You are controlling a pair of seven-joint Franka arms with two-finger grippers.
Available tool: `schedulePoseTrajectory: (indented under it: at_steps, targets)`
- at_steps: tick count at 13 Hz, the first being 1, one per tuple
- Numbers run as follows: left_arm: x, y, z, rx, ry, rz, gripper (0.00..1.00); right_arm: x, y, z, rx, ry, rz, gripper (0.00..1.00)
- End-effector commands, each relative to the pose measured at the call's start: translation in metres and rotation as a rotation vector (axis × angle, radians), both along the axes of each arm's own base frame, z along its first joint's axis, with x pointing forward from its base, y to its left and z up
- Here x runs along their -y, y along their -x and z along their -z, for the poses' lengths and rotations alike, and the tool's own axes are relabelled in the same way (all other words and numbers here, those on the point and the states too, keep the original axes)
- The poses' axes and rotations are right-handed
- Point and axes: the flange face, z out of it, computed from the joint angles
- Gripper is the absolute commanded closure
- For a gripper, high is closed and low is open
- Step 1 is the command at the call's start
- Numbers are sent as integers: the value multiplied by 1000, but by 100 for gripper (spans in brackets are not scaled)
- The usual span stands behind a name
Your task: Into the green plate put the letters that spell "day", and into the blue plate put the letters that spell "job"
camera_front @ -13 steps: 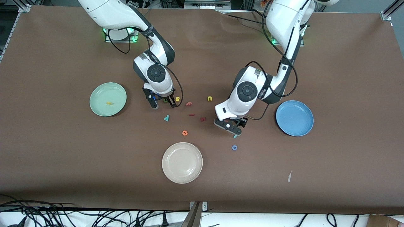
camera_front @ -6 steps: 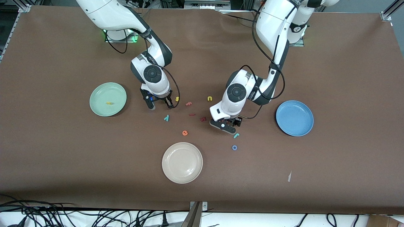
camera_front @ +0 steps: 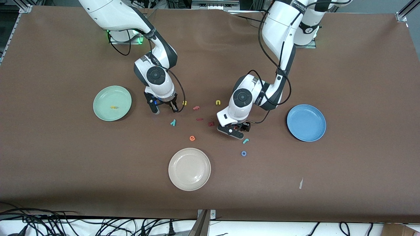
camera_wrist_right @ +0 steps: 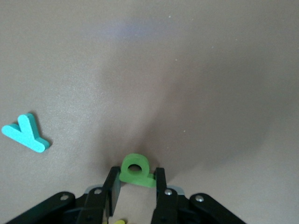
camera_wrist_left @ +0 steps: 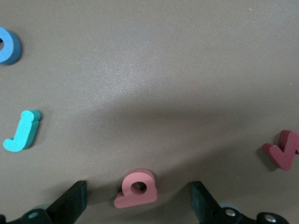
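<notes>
The brown table (camera_front: 361,65) has a matt, faintly grained cover. The small salmon-pink b (camera_wrist_left: 136,188), teal j (camera_wrist_left: 21,131) and green d (camera_wrist_right: 136,170) look like soft matt foam. The round blue plate (camera_front: 306,123) and pale green plate (camera_front: 112,103) look smooth, faintly glossy.

1. You have a pale mint-green plate (camera_front: 112,103), a medium-blue plate (camera_front: 306,123) and a cream-white plate (camera_front: 189,169) on a plain brown table (camera_front: 354,65).
2. Your letters: green d (camera_wrist_right: 136,171), teal y (camera_wrist_right: 25,132), teal j (camera_wrist_left: 21,131), blue o (camera_wrist_left: 8,45), salmon-pink b (camera_wrist_left: 137,188), orange e (camera_front: 192,138), yellow u (camera_front: 218,102), dark red letter (camera_wrist_left: 283,149).
3. Your arms are white with black grippers.
</notes>
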Motion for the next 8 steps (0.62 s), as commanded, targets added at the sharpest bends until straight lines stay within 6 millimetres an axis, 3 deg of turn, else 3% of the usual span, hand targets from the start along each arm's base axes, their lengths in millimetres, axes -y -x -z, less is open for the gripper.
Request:
schedulePoseTrajectory:
  at_steps: [1,3,6,7,8]
  targets:
    - [3,-4,7,30,-23,0,9,3,0,-17,18,1,-37,87]
    - [3,-5,7,30,-24,0,23,29,-16,-48,5,52,-116,86]
    - [2,-6,3,35,-21,2,49,85,-34,-86,-43,113,-259,86]
    - [2,-7,2,36,-20,3,62,107,-35,-91,-81,129,-297,86]
    - [2,-6,2,37,-22,5,88,132,-33,-92,-137,134,-350,86]
